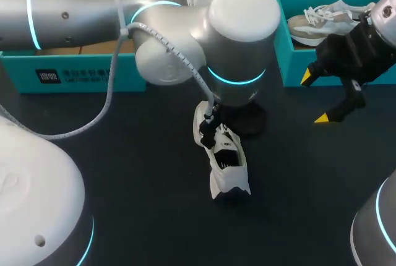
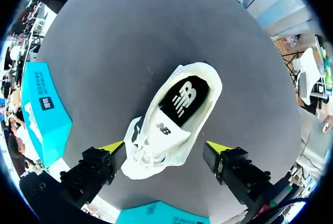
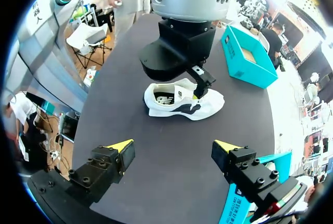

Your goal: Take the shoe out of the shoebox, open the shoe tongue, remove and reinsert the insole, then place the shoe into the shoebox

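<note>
1. Firstly, at the table's far left stands a teal box. The head view gives us only its front wall and a strip of its brown inside.
2. Next, our left arm comes in from the left and reaches past the middle, its wrist straight above the shoe. The head view partly hides the fingers behind that wrist. The left wrist view shows the left gripper unclenched, straddling the shoe's laced front. One finger is just beside the shoe's side and the other stands apart from it, so nothing is grasped.
3. At the table's middle the white shoe rests on its sole. Each view adds something:
   - The left wrist view looks down into the shoe's opening, where the black insole lies inside.
   - The right wrist view shows the shoe's flank with a dark stripe, and one yellow tip of the left gripper beside it.
4. Further right, the right gripper hangs released over bare table, nothing between its fingers and well apart from the shoe. The head view places it just in front of the shoebox.
5. At the far right the teal shoebox holds a second shoe, pale with white laces. Only the head view lets us see clearly inside.
</note>
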`<state>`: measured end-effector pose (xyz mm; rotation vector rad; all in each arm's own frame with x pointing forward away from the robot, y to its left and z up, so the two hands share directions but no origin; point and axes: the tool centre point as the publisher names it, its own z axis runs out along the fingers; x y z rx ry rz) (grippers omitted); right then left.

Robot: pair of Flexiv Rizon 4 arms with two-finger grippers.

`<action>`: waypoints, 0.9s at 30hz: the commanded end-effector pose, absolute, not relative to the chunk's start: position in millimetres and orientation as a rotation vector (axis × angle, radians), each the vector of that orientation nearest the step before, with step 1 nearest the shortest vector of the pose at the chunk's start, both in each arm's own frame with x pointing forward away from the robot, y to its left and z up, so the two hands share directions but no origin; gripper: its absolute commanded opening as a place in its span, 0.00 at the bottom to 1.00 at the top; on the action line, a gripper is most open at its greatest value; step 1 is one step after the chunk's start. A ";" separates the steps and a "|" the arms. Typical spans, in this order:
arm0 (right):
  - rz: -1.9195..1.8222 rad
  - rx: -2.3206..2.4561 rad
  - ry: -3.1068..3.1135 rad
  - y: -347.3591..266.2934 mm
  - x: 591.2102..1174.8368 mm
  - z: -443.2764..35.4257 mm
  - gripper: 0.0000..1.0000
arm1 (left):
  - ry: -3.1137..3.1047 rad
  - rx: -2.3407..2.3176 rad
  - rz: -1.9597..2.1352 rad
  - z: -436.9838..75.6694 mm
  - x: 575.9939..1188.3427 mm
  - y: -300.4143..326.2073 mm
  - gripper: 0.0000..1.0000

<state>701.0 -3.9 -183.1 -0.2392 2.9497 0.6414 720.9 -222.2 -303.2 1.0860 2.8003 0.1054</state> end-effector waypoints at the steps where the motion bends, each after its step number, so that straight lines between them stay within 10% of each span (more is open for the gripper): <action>1: 0.638 -0.239 2.952 -2.5 702.3 -184.1 1.00 | 2.944 0.746 -0.017 -287.8 703.9 -204.4 1.00; 7: 0.638 -0.239 2.952 -2.5 702.3 -184.1 1.00 | 2.860 0.069 -0.120 -274.0 675.5 -182.9 1.00; 27: 0.638 -0.239 2.952 -2.5 702.3 -184.1 1.00 | 2.925 -0.002 -0.065 -284.5 632.4 -194.3 1.00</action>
